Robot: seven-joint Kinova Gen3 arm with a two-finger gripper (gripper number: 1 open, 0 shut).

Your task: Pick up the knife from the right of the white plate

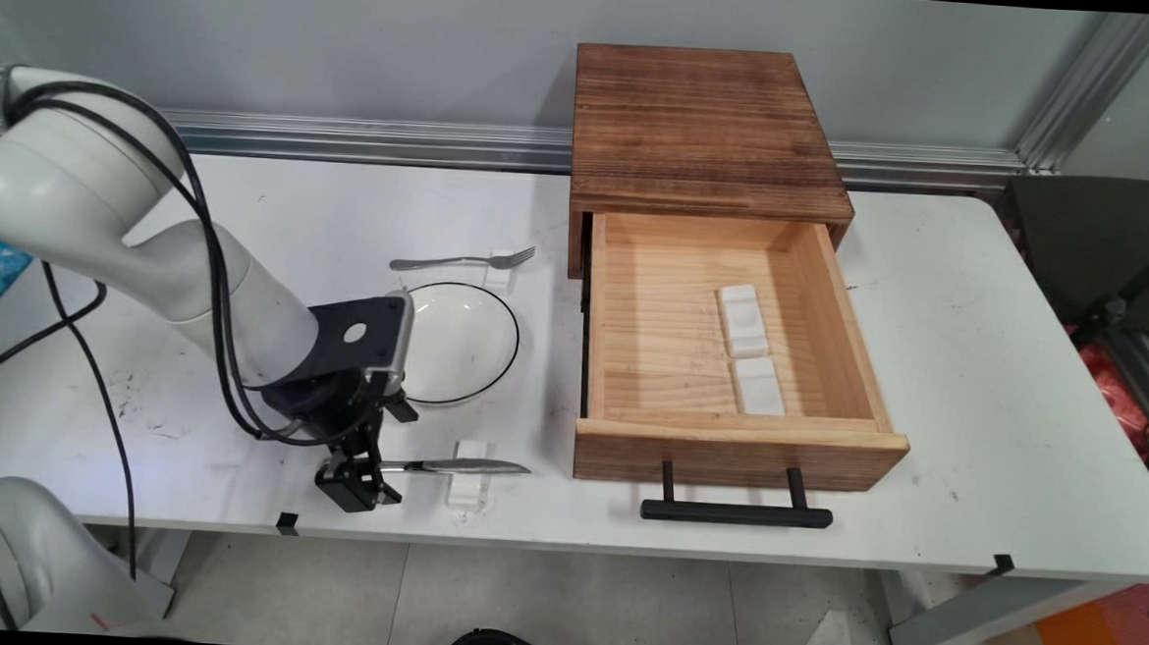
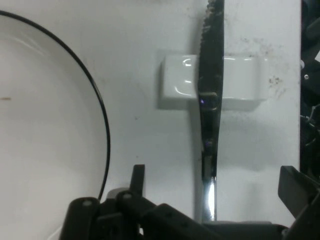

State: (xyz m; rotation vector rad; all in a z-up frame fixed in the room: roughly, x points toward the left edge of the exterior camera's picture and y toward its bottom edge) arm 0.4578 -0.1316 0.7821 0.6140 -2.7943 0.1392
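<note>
A metal knife [image 1: 469,466] lies near the table's front edge, its blade resting on a small white rest [image 1: 468,487]. My gripper [image 1: 378,455] is low at the knife's handle end, open, with one finger on each side of the handle. In the hand view the knife [image 2: 210,115] runs up from between the fingers [image 2: 138,176] and across the white rest [image 2: 175,82]. The fingers stand wide apart and do not touch the handle. A white plate with a black rim [image 1: 516,334] sits just behind the gripper, and its rim [image 2: 102,117] fills the hand view's left side.
A fork [image 1: 460,259] lies on another white rest [image 1: 500,271] behind the plate. To the right stands a dark wooden cabinet [image 1: 703,123] with its light drawer [image 1: 855,322] pulled open; two white rests [image 1: 742,319] [image 1: 759,385] lie inside. The drawer's black handle [image 1: 737,514] is over the tabletop.
</note>
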